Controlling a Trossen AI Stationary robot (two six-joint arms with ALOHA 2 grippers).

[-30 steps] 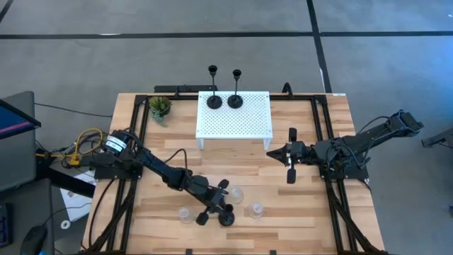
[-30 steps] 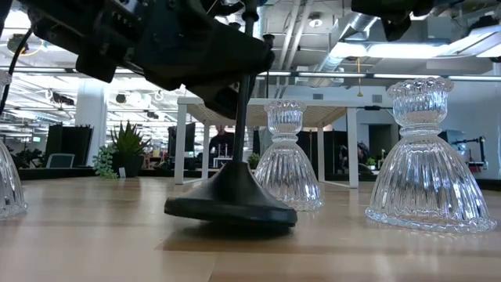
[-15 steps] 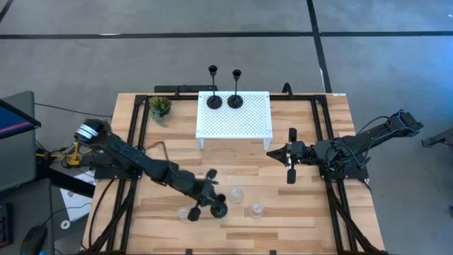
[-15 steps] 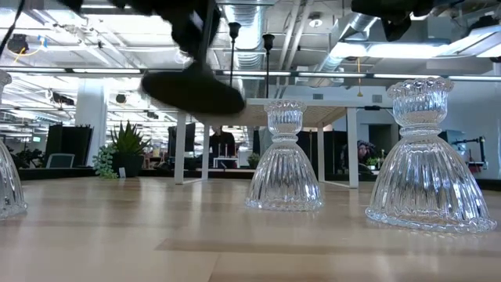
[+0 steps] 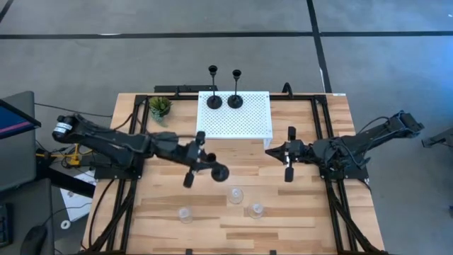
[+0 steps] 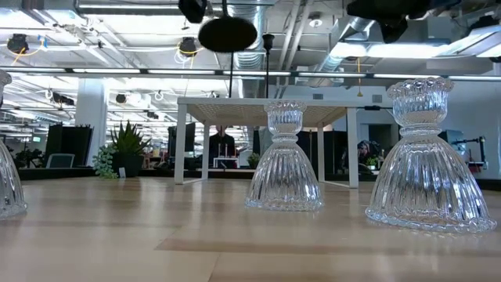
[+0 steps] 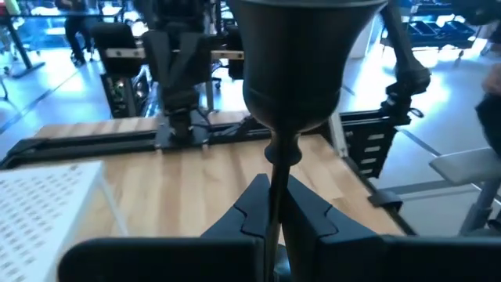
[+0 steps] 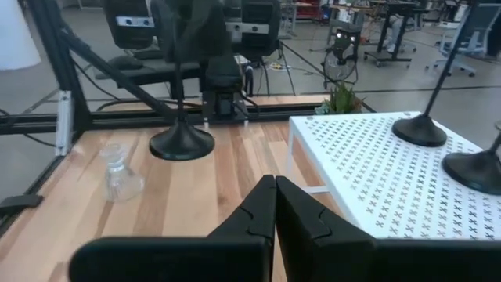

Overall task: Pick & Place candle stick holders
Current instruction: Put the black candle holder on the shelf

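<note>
Left gripper [image 5: 199,153] pinches the black candle stick holder [image 5: 218,171] by its stem, airborne; keep it upright, set down squarely on the white perforated rack [image 5: 248,124].

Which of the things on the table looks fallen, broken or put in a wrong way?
Nothing stands out. Two black candle stick holders stand upright on the white rack, and the three glass holders stand upright on the table. The left end effector carries the third black holder in the air.
</note>
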